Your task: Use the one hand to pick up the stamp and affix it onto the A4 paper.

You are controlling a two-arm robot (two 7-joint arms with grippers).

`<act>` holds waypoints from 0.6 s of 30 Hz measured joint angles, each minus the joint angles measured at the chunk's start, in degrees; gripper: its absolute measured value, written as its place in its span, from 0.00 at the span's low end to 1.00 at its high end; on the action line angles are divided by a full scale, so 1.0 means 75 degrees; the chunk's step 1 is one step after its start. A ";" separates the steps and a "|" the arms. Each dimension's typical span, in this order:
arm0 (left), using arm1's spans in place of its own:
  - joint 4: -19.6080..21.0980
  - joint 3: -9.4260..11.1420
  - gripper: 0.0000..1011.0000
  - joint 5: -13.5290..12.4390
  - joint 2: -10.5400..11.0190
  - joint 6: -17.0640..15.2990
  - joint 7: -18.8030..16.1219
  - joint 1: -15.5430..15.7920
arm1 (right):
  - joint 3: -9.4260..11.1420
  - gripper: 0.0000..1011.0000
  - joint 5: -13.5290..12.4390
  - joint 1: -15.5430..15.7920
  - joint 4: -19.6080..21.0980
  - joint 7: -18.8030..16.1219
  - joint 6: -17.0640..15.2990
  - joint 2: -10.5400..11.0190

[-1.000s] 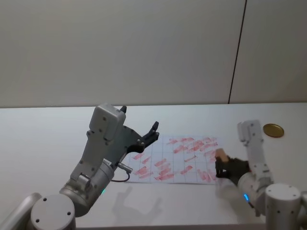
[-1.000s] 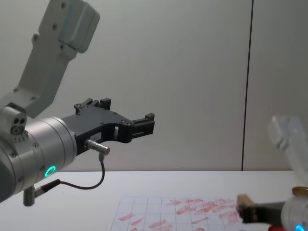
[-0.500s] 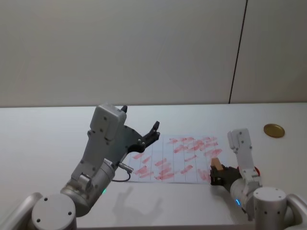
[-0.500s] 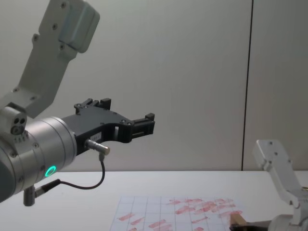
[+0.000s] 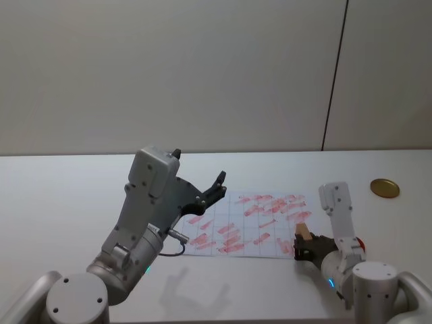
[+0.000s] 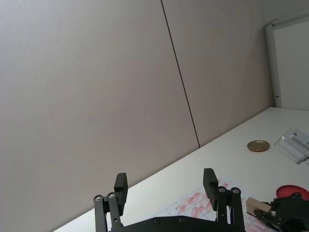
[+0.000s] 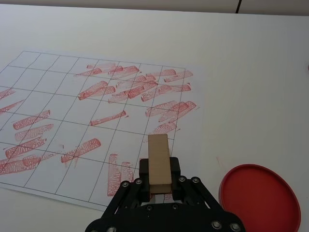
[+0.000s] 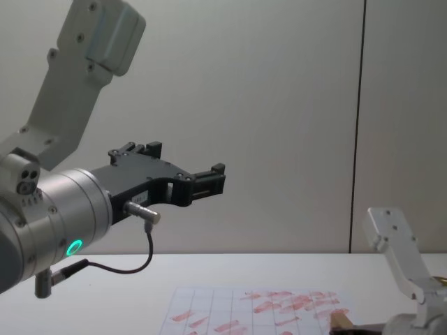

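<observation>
Edges: we saw the stamp [image 5: 303,231] over the near right corner of the A4 paper [image 5: 250,223], close to the sheet's near edge.
Open room: the white table [image 5: 67,196] lay bare to the right of the sheet, apart from a red ink pad [image 7: 260,193] just beside the claw and a gold disc [image 5: 385,187] well apart, toward the far right.
Right wrist view: we could read the grid lines and smeared red marks, and the stamp lying lengthwise between the jaws.
Chest view: we saw the left gripper [image 8: 206,183] from the side, raised high above the table.
Claw: the right gripper [image 7: 159,181] was clenched on the stamp's sides; whether the stamp touched the paper, we could not tell.
Other arm: the left gripper's fingers [image 6: 210,180] stood wide apart, holding nothing.
</observation>
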State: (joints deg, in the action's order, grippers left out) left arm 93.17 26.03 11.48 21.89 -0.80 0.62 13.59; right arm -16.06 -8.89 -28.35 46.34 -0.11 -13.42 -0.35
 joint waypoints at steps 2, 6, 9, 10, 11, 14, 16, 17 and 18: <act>0.0000 0.0000 0.98 0.0000 0.0000 0.0000 0.0000 0.0000 | 0.0004 0.22 -0.0009 -0.0025 -0.0056 0.0000 0.0004 -0.0014; 0.0000 0.0000 0.98 0.0000 0.0000 0.0000 0.0000 0.0000 | 0.0011 0.22 -0.0039 -0.0068 -0.0149 -0.0001 0.0007 -0.0038; 0.0000 0.0000 0.98 0.0000 0.0000 0.0000 0.0000 0.0000 | 0.0018 0.22 -0.0059 -0.0091 -0.0193 0.0000 0.0008 -0.0054; 0.0000 0.0000 0.98 0.0000 0.0000 0.0000 0.0000 0.0000 | 0.0021 0.22 -0.0064 -0.0098 -0.0198 0.0003 0.0008 -0.0060; 0.0000 0.0000 0.98 0.0000 0.0000 0.0000 0.0000 0.0000 | 0.0023 0.22 -0.0067 -0.0099 -0.0198 0.0004 0.0008 -0.0063; 0.0000 0.0000 0.98 0.0000 0.0000 0.0000 0.0000 0.0000 | 0.0027 0.22 -0.0077 -0.0096 -0.0166 0.0015 -0.0001 -0.0065; 0.0000 0.0000 0.98 0.0000 0.0000 0.0000 0.0001 0.0000 | 0.0029 0.22 -0.0081 -0.0060 -0.0043 0.0030 -0.0040 -0.0056; 0.0000 0.0000 0.98 0.0000 0.0000 0.0000 0.0001 0.0000 | 0.0030 0.22 -0.0081 -0.0051 -0.0014 0.0035 -0.0054 -0.0054; 0.0000 0.0000 0.98 0.0000 0.0000 0.0000 0.0000 0.0000 | 0.0031 0.22 -0.0082 -0.0030 0.0055 0.0039 -0.0068 -0.0049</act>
State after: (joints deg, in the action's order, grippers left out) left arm 93.17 26.03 11.48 21.90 -0.80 0.63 13.59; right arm -15.83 -9.51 -28.57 46.75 0.18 -13.93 -0.72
